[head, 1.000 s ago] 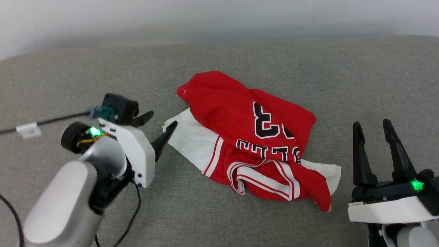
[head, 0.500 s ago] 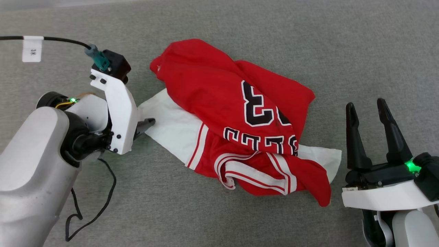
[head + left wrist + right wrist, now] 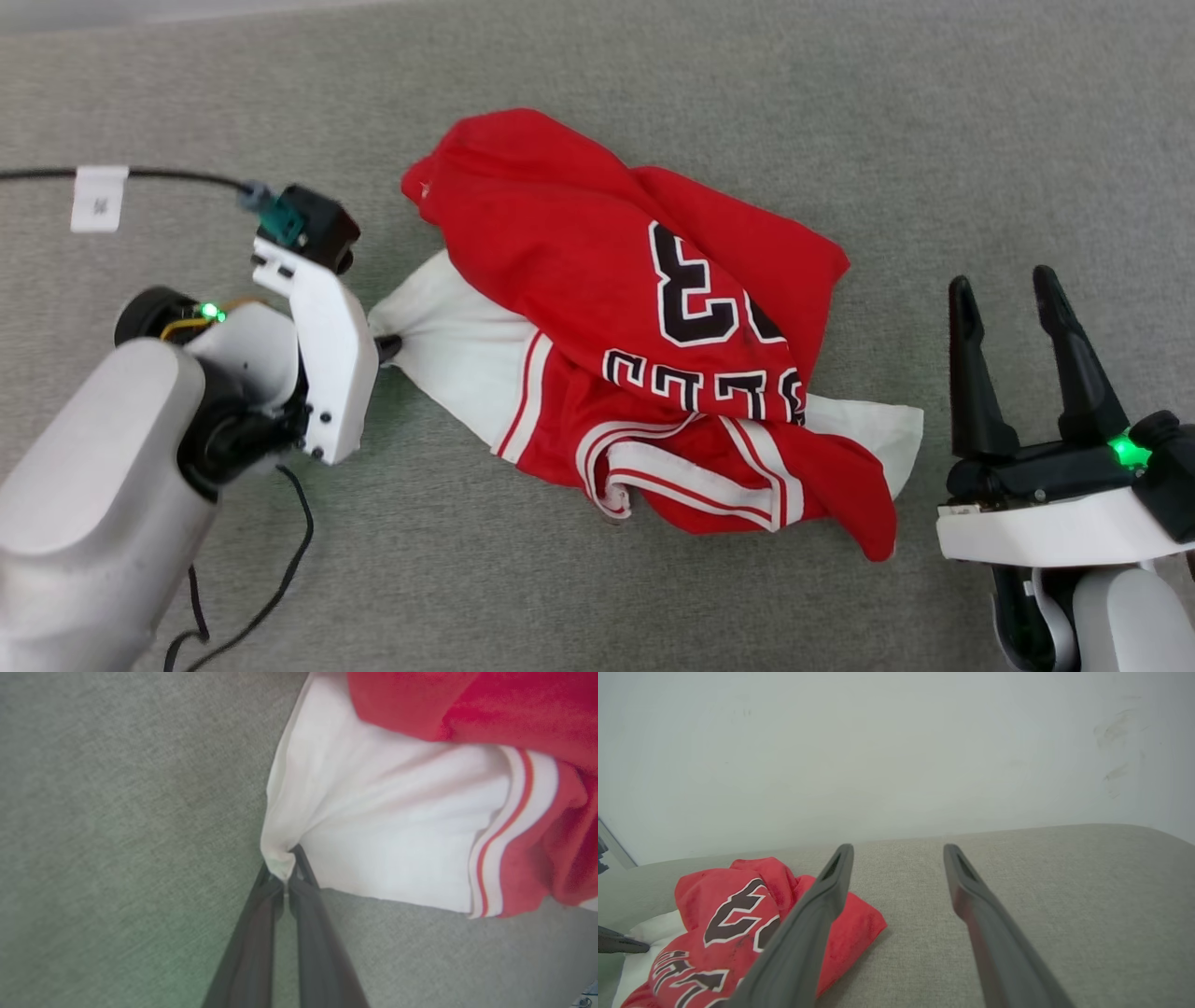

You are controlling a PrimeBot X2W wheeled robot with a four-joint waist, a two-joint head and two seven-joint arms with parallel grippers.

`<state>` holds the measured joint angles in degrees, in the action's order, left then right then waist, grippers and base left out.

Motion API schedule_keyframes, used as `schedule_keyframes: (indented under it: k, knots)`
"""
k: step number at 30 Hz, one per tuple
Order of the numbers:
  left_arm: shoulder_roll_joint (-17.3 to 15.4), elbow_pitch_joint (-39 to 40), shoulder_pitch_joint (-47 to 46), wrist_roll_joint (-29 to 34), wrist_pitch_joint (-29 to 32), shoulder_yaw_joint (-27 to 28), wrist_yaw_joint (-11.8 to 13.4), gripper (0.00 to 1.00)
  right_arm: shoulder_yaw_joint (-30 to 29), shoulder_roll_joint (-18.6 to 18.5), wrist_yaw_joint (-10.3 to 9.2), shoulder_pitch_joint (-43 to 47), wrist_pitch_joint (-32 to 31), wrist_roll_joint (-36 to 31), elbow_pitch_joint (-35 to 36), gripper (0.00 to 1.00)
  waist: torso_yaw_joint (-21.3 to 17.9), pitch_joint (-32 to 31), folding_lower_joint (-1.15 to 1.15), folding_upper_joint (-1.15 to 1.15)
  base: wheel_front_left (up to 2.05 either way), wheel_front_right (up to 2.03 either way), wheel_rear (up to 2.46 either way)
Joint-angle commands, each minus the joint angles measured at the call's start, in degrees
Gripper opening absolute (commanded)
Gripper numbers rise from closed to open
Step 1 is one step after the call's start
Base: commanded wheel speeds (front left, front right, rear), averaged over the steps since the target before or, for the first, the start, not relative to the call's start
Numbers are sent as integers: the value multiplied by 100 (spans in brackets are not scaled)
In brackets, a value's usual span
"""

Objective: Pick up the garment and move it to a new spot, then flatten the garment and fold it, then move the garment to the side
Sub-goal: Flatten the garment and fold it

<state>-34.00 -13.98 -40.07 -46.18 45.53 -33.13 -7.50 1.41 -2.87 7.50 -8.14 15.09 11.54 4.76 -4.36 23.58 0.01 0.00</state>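
Note:
The garment (image 3: 597,308), a red jersey T-shirt with white sleeves and black lettering, lies crumpled in a heap on the grey fabric surface (image 3: 653,597). My left gripper (image 3: 387,347) is at its left side, shut on the pinched edge of the white sleeve (image 3: 373,849); in the left wrist view the left gripper (image 3: 286,877) has its two fingers pressed together on a tuft of white cloth. My right gripper (image 3: 1006,299) stands open to the right of the garment, apart from it. The right wrist view shows the garment (image 3: 733,914) left of the open right gripper (image 3: 899,851).
A black cable (image 3: 168,175) with a white tag (image 3: 98,198) runs to my left wrist, and another loop of cable (image 3: 280,569) lies on the surface below the left arm. A pale wall (image 3: 896,756) rises behind the surface's far edge.
My left gripper has reached the white sleeve's corner and shut on it, bunching the cloth. The head camera tilted down between the earliest frame and now. The right gripper has stayed open in place.

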Motion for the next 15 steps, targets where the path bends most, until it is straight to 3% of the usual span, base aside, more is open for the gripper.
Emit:
schedule_keyframes:
  k: [1, 7, 15]
  knots:
    - [-65, -76, 243, -12, 13, -57, 13, 0, -20, 0, -1, 27, 11, -26, -8, 100, 82, -101, -1, 0, 0, 0, 0]
    - [-388, 372, 750, -232, -763, 345, 57, 0, -103, -1, -1, 190, 11, -61, -83, 100, 404, -524, -1, 0, 0, 0, 0]
    - [-953, 809, 1939, -507, -1341, 855, 406, 0, -66, 0, -1, 394, 11, -113, -214, 100, 724, -999, -1, 0, 0, 0, 0]
